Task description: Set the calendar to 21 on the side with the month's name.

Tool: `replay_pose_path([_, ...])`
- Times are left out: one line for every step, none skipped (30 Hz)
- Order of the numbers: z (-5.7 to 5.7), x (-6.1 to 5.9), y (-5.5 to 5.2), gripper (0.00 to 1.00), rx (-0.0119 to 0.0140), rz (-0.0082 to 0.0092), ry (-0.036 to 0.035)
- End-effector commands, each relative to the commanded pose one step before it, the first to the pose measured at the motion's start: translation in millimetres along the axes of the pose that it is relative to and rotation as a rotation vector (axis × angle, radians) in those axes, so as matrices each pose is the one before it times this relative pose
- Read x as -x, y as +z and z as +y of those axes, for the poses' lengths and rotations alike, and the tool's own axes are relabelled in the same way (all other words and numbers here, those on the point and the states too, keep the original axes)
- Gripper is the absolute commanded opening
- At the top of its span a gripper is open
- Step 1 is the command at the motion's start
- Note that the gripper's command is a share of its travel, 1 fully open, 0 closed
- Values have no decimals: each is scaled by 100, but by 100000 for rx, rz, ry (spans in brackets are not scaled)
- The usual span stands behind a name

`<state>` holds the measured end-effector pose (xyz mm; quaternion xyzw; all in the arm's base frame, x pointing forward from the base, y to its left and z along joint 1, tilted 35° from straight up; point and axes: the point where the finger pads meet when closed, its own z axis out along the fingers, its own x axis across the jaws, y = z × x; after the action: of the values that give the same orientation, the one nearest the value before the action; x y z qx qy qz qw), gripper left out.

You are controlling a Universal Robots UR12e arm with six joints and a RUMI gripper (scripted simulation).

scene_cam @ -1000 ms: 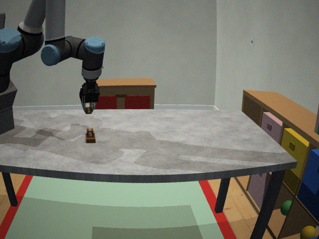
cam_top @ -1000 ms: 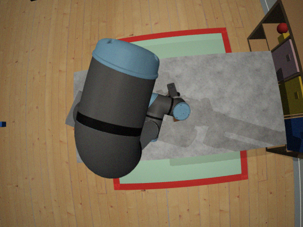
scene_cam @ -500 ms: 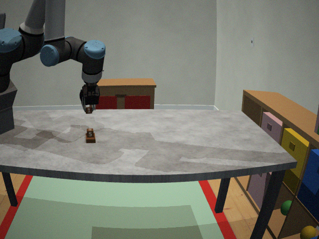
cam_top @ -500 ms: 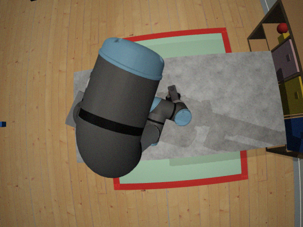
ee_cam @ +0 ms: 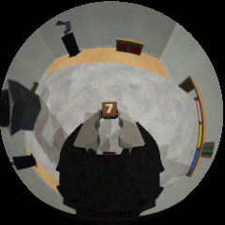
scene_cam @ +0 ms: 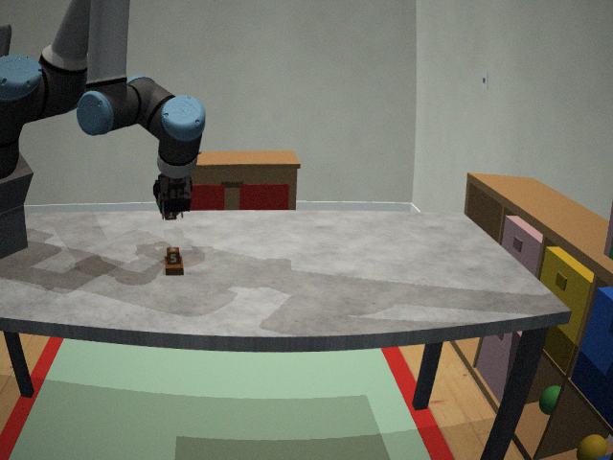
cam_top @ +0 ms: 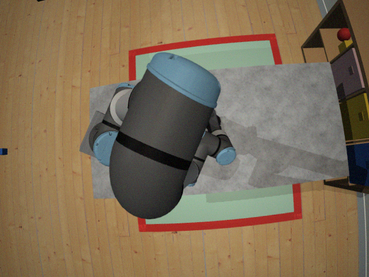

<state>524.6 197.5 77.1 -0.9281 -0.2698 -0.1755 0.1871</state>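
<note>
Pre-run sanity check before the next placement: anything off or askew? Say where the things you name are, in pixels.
Nothing looks spilled or damaged. The gripper (scene_cam: 171, 217) (ee_cam: 110, 111) holds a cube (scene_cam: 170, 216) (ee_cam: 110, 110) above the table (scene_cam: 371, 247) (ee_cam: 141, 84); the tray (scene_cam: 173, 271) carries only one other cube (scene_cam: 172, 257), showing 5.
</note>
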Motion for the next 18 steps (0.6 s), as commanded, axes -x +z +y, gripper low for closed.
replay_pose_path([48,-104,-145,10,-5534,453,-71])
replay_pose_path([6,-17,-24,10,-441,102,29])
replay_pose_path([3,-10,-14,10,-247,59,17])
replay_pose_path([1,-4,-6,10,-99,24,7])
replay_pose_path([0,-1,-1,10,-15,4,1])
replay_pose_path([0,0,0,10,0,0,0])
replay_pose_path([0,0,0,10,0,0,0])
replay_pose_path([0,0,0,10,0,0,0])
replay_pose_path([0,0,0,10,0,0,0])
replay_pose_path([0,0,0,10,0,0,0])
replay_pose_path([0,0,0,10,0,0,0])
replay_pose_path([0,0,0,10,0,0,0])
replay_pose_path([0,0,0,10,0,0,0])
replay_pose_path([0,0,0,10,0,0,0])
replay_pose_path([0,0,0,10,0,0,0])
replay_pose_path([0,0,0,10,0,0,0])
replay_pose_path([0,0,0,10,0,0,0])
replay_pose_path([1,0,1,10,0,0,0])
